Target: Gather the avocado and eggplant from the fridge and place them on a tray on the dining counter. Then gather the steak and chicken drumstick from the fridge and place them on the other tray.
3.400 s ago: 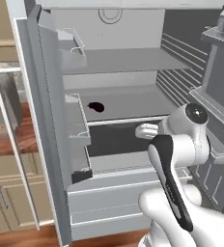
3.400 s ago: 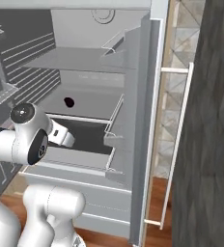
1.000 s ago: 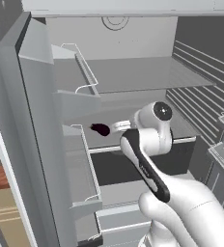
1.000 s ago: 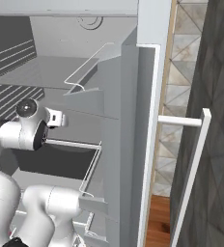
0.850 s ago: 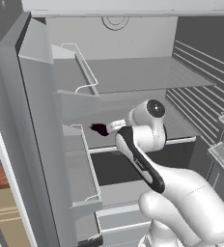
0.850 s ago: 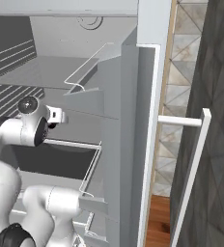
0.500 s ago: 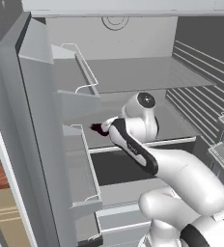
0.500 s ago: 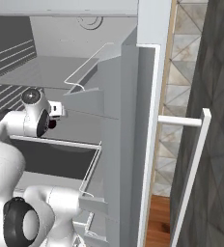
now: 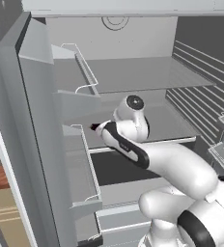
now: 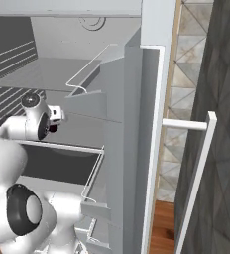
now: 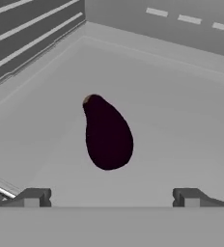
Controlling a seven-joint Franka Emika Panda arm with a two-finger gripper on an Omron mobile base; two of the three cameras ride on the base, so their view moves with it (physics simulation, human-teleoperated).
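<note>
The eggplant (image 11: 106,137), dark purple with a brownish stem end, lies on the grey middle shelf (image 11: 181,111) of the open fridge. My gripper (image 11: 109,198) points at it from just short of it, open, with its fingertips (image 11: 32,197) wide apart and nothing between them. In the left base view my arm (image 9: 133,144) reaches in over that shelf, and a dark sliver of the eggplant (image 9: 93,127) shows just past the hand. The avocado, steak, chicken drumstick and trays are out of view.
The fridge's left door (image 9: 41,144) with its wire-edged bins (image 9: 82,164) stands close beside the arm. A glass upper shelf (image 9: 138,75) hangs above the hand, and a dark drawer (image 9: 119,169) lies below. The right door (image 10: 132,129) and a white handle (image 10: 196,168) stand on the other side.
The wrist has swung left and deeper over the middle shelf, closing on the eggplant. Since the oldest frames the base has driven nearer the fridge. The jaws have stayed open.
</note>
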